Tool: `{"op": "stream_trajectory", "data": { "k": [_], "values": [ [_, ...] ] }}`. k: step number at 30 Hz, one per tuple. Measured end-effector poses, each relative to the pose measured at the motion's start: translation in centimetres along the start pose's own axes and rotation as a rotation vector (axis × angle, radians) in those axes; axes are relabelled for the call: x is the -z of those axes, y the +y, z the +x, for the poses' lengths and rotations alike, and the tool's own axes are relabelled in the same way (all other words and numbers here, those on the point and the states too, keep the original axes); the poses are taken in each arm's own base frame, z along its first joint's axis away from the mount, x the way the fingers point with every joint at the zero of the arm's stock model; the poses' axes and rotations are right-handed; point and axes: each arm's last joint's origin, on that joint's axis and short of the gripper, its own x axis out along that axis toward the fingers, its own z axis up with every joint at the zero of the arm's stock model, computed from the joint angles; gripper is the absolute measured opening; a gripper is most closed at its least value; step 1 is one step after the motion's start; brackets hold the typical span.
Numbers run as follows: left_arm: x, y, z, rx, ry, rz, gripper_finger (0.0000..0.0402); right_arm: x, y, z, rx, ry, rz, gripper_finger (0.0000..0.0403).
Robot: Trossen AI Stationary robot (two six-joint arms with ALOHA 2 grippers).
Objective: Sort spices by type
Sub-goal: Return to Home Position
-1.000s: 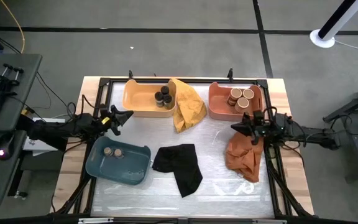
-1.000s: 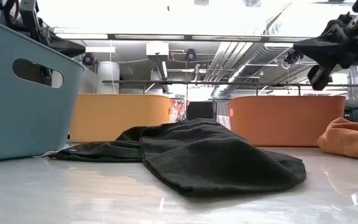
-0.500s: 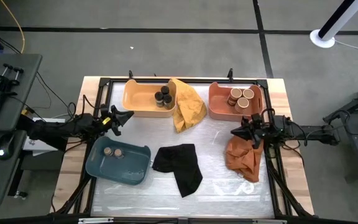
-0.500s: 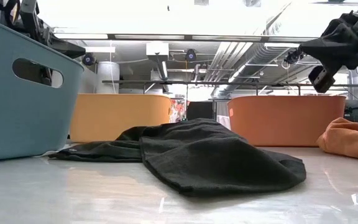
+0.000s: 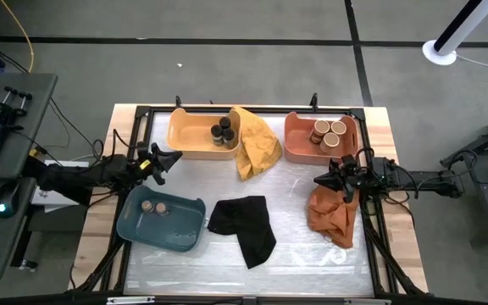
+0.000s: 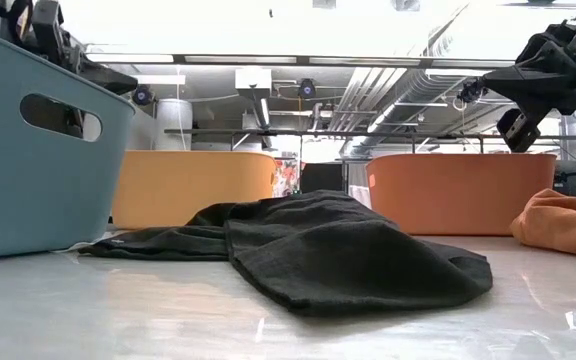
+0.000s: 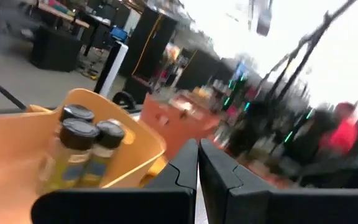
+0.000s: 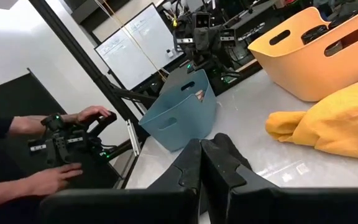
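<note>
Your left hand (image 5: 174, 156) and right hand (image 5: 318, 178) hover clenched and empty near the table's left and right edges, likely parked clear of the trays. The black-lidded jars (image 5: 221, 133) sit grouped in the yellow tray (image 5: 189, 131) at the far edge. The tan-lidded jars (image 5: 329, 135) fill the coral tray (image 5: 296, 142), and a tan-lidded pair (image 5: 152, 207) lies in the blue tray (image 5: 185, 239), so sorting looks done.

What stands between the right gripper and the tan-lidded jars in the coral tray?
Only the near wall of the coral tray, and the right gripper, shut, hangs above rim height, so the jars look reachable from above. The rust cloth lies under the arm, not between.
</note>
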Motion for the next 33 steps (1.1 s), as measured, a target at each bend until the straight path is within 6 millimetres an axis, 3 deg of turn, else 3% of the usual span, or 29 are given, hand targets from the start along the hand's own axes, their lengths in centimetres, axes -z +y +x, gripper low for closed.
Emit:
{"op": "stream_trajectory", "data": {
  "k": [3,10,17,33],
  "values": [
    [0.3,0.1,0.0,0.017,0.045,0.157,0.0,0.0,0.0,0.0,0.0,0.0,0.0,0.0001],
    [1.3,-0.6,-0.3,0.39,0.181,0.484,0.0,0.0,0.0,0.0,0.0,0.001,0.0,0.0001],
    [1.3,-0.6,-0.3,0.394,0.203,0.401,0.0,0.0,0.0,0.0,0.0,0.001,0.0,0.0001],
    [1.3,-0.6,-0.3,0.394,0.204,0.401,0.0,0.0,0.0,0.0,0.0,0.001,0.0,0.0001]
  ]
}}
